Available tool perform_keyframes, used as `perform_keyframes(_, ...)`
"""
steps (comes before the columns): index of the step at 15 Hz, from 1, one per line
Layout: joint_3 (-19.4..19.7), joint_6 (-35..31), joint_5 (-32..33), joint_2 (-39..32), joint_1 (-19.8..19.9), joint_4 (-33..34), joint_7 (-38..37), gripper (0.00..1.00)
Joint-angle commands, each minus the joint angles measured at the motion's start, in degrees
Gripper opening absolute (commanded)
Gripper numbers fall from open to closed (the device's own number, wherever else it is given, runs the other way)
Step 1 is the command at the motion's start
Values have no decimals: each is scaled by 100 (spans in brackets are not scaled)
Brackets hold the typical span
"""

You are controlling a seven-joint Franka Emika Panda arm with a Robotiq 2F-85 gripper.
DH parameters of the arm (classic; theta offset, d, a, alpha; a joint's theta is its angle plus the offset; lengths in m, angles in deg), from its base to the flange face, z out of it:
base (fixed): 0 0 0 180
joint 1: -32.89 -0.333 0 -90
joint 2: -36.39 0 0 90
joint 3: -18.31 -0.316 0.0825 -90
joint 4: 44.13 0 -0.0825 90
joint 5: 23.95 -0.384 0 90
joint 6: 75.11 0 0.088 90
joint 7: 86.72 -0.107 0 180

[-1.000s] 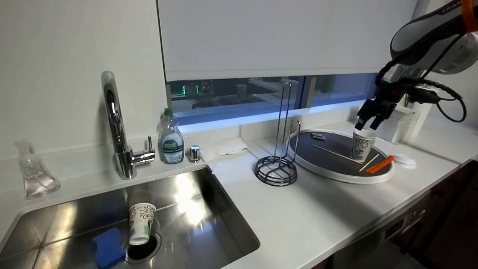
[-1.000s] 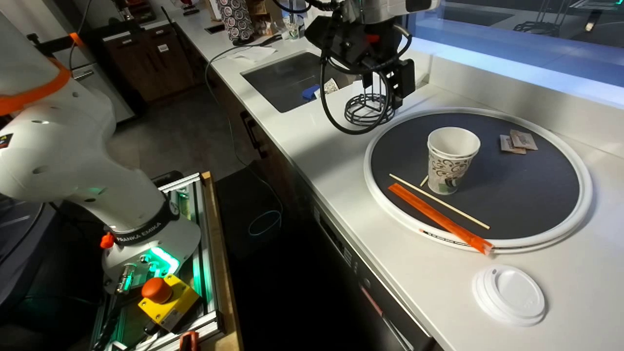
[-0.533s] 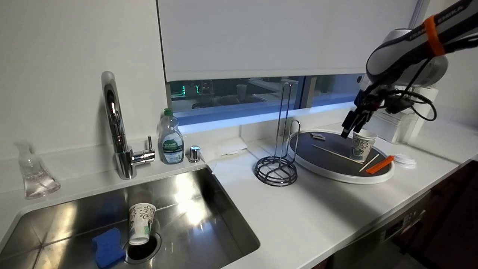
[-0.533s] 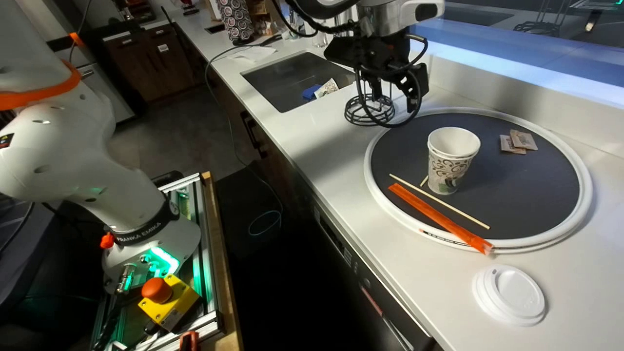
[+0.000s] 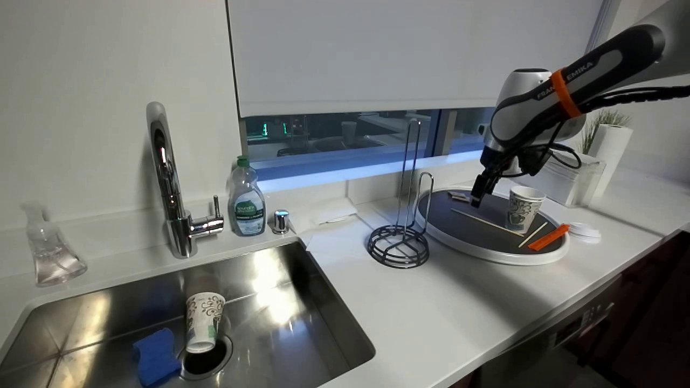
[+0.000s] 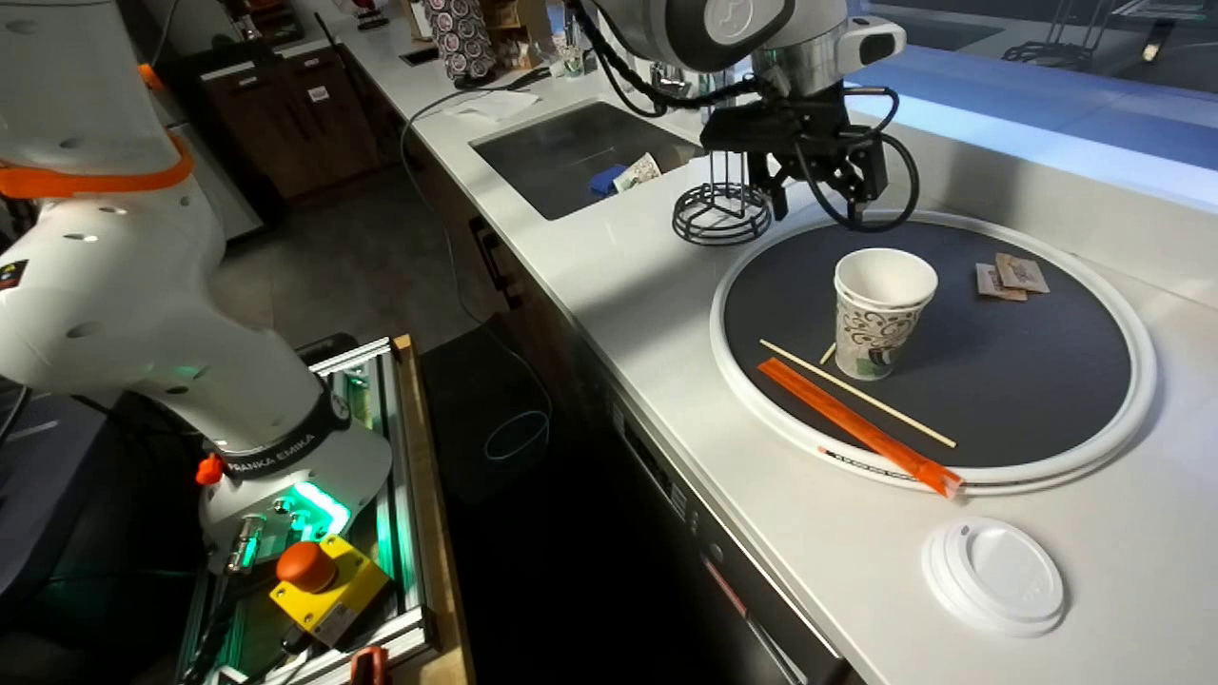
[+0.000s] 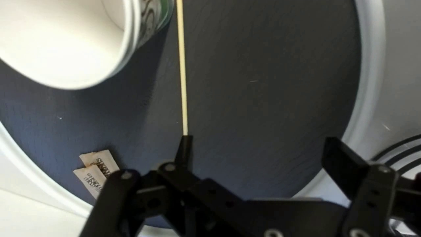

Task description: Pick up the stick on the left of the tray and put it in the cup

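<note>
The tray (image 5: 458,229) is round and dark with a white rim; it shows in both exterior views (image 6: 1028,381) and the wrist view (image 7: 263,82). A patterned white paper cup (image 5: 524,210) stands upright on it, also seen in an exterior view (image 6: 877,333) and the wrist view (image 7: 62,42). The left stick (image 5: 482,220) is thin and pale wooden, lying beside the cup. In an exterior view its end (image 6: 828,353) shows, the rest hidden by the cup. My gripper (image 6: 816,211) is open and empty above the tray. In the wrist view (image 7: 259,138) one fingertip overlaps the stick's end (image 7: 182,72).
A second pale stick (image 6: 856,392) and an orange packet (image 6: 847,419) lie near the tray's rim. Brown packets (image 6: 1013,276) lie on the tray. White lids (image 6: 994,576) lie beside it. A tall wire stand (image 5: 399,245) stands between the tray and the steel sink (image 5: 302,334).
The arm has swung from near the cup to over the tray's far part, leftward in an exterior view. The gripper has stayed open. The cup and sticks have not moved.
</note>
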Motion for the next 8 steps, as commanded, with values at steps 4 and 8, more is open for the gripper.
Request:
perform_keyframes(4,-85,392,313,-538,162,763,-39,100)
perform_keyframes(8,-70,624,333,-784,208,1170,-39,100)
